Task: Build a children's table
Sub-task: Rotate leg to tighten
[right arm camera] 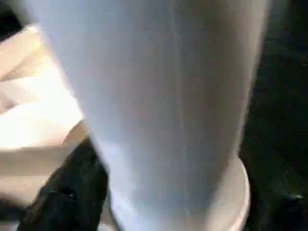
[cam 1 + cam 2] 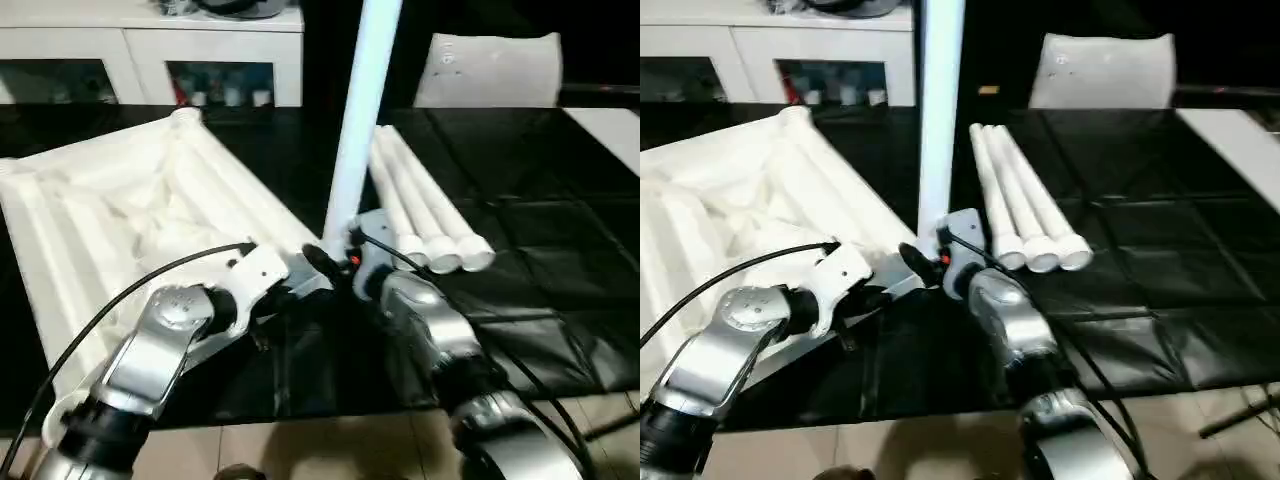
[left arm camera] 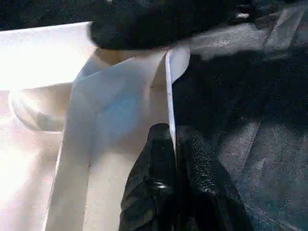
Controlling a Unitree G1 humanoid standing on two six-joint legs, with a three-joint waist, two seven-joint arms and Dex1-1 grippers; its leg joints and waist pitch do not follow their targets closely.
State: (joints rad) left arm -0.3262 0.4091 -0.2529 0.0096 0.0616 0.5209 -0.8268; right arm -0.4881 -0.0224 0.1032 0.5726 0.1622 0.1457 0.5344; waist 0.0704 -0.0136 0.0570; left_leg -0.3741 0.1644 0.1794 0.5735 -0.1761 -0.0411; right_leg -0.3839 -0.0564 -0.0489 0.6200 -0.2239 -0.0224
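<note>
The tabletop [image 2: 120,210] lies underside up; one leg [image 2: 362,110] stands upright in its near corner. The left claw [image 3: 175,159] pinches that corner's rim, while the right claw [image 2: 352,262], beside the leg's base, cannot be read.

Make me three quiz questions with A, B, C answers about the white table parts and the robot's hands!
1. Where do the loose legs lie?
A. on the black table cover right of the tabletop
B. on the cabinet
C. on the tabletop

2. How many loose legs lie side by side?
A. one
B. three
C. five

3. How is the fourth leg?
A. lying flat
B. leaning on the bag
C. standing upright at the tabletop's near corner

Answers: 1 A, they rest on the dark table cover beside the top. 2 B, three round ends show together. 3 C, it rises straight up between the left gripper and the right gripper.
</note>
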